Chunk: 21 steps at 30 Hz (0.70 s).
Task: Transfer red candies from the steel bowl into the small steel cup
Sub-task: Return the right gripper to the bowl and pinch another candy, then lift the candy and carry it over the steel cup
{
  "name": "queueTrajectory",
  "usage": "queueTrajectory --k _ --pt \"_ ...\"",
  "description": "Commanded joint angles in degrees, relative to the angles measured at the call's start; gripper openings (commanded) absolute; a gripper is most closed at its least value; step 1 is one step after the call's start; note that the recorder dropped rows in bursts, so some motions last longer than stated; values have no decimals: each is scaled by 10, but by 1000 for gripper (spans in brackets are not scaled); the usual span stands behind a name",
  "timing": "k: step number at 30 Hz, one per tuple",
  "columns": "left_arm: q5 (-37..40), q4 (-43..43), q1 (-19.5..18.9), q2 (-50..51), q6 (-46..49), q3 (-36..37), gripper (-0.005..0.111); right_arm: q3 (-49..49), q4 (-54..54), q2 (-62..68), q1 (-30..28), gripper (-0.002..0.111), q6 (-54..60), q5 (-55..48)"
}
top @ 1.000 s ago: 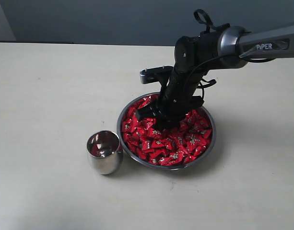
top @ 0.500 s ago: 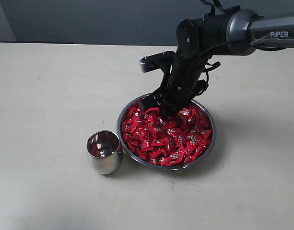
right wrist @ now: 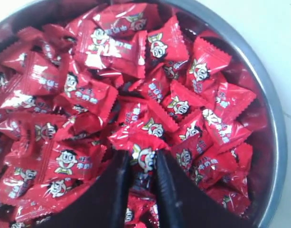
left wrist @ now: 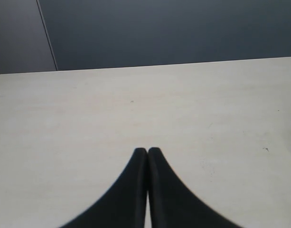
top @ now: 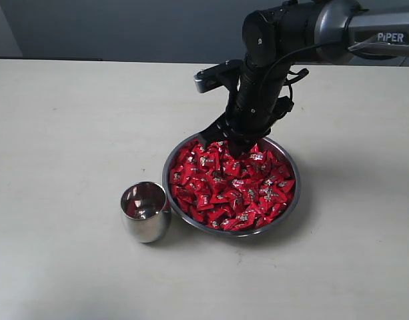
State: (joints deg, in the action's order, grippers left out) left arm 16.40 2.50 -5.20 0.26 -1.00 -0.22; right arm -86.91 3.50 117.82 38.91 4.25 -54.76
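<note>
Exterior: the right gripper [top: 225, 143] hangs over the far side of the bowl [top: 291, 203], just above the heaped candies [top: 237, 190], probably to carry one off. The cup [top: 145, 213] stands just beside the bowl on the worktop [top: 71, 120], with nothing over its mouth.

Left wrist: the left gripper [left wrist: 147, 152] is pressed together and empty, parked over the worktop out of the way.

Right wrist: the right gripper pinches one candy [right wrist: 141, 142] above the pile.
</note>
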Motion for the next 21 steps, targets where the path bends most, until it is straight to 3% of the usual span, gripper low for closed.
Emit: queueTrajectory --k 1,11,21 --pt "-1 1 4 -3 -1 2 0 -2 -8 -3 1 -1 -1 1" --pt "-1 1 4 -3 -1 2 0 -44 8 -27 1 -1 42 36" --pt "-1 1 4 -3 -1 2 0 -110 279 -32 12 -1 324 -11"
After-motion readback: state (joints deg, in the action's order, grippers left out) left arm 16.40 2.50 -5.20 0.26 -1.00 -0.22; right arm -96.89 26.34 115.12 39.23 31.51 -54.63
